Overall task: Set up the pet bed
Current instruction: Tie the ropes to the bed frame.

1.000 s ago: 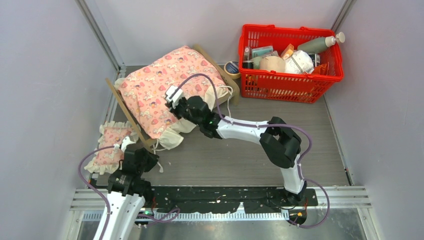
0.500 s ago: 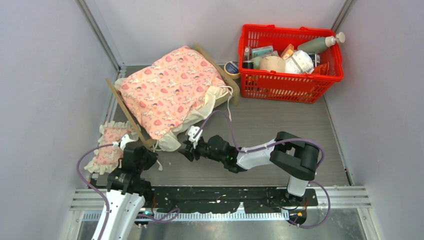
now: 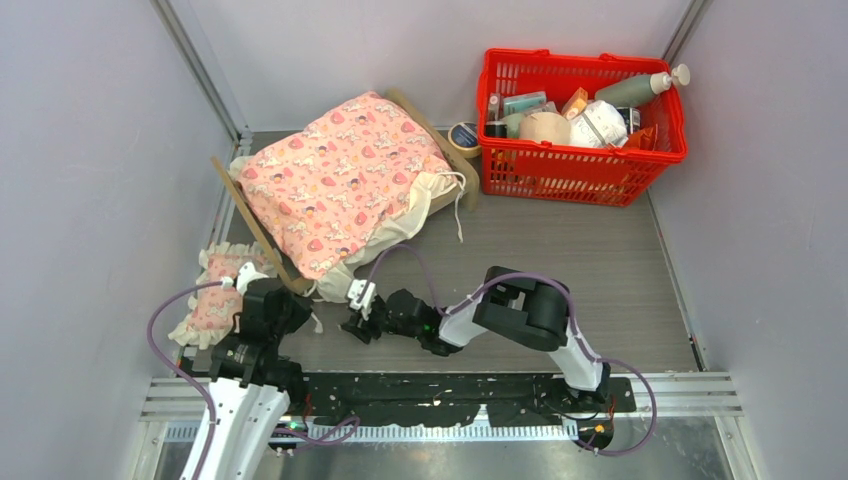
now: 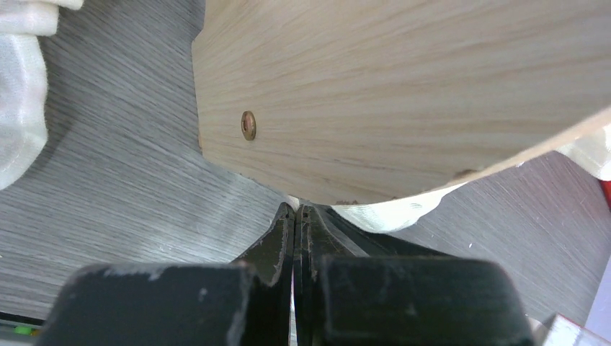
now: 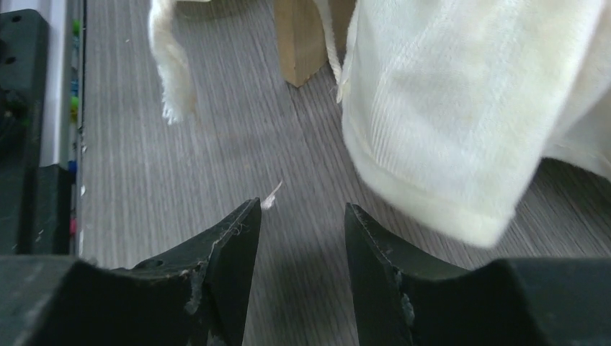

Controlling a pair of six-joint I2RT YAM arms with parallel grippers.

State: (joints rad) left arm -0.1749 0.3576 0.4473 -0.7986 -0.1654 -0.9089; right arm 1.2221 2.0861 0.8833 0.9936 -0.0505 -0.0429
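Top external: bed (image 3: 420, 118) lies diagonal, headboard (image 3: 255, 228) near-left; clenched, empty left pincer (image 3: 285, 300) nearest it, released right pincer (image 3: 352, 328) beside.

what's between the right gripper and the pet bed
Partly the blanket: in the right wrist view its cream edge hangs off the pet bed just ahead of the open right gripper, to one side. Straight ahead, only bare tabletop lies before the bed's wooden leg.

The left arm (image 3: 238, 415) and the right arm (image 3: 455, 322) have white shells between bulky black joints. A purple cable (image 3: 160, 325) loops beside each. The right gripper (image 5: 301, 209) has black, wedge-shaped, scuffed fingers (image 5: 230, 245).
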